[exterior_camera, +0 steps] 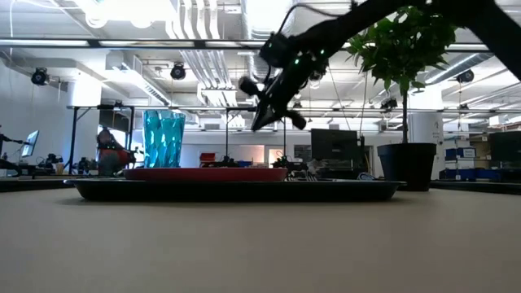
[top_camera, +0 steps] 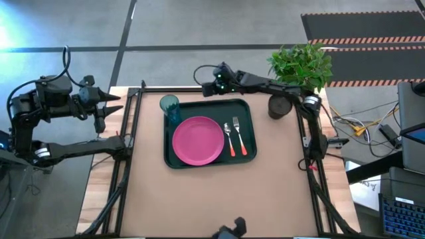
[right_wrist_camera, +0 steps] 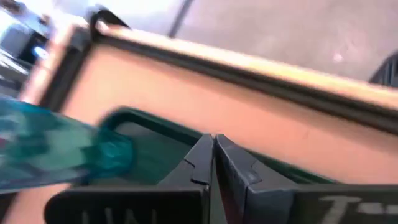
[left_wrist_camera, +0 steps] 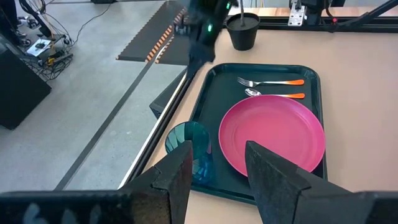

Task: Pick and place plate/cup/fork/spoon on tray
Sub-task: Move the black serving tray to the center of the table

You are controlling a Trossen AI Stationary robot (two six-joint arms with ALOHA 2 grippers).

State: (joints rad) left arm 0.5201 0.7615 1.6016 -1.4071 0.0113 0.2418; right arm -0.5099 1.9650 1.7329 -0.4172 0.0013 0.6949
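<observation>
The dark green tray [top_camera: 247, 106] lies at the middle of the table's far half. On it rest the pink plate [top_camera: 198, 140], the teal cup [top_camera: 169, 106] upright in its far left corner, the spoon [top_camera: 230, 138] and the fork [top_camera: 240, 138] to the right of the plate. My right gripper [top_camera: 212, 87] hangs shut and empty in the air over the table's far edge, just beyond the tray, and shows so in its wrist view [right_wrist_camera: 213, 138]. My left gripper [left_wrist_camera: 217, 152] waits open off the table's left side [top_camera: 117, 99].
A dark plant pot [top_camera: 279, 106] with a green plant [top_camera: 302, 63] stands right of the tray at the far right, close to the right arm. The bare tabletop [top_camera: 219, 199] spreads out on the near side of the tray. Black frame rails run along both sides.
</observation>
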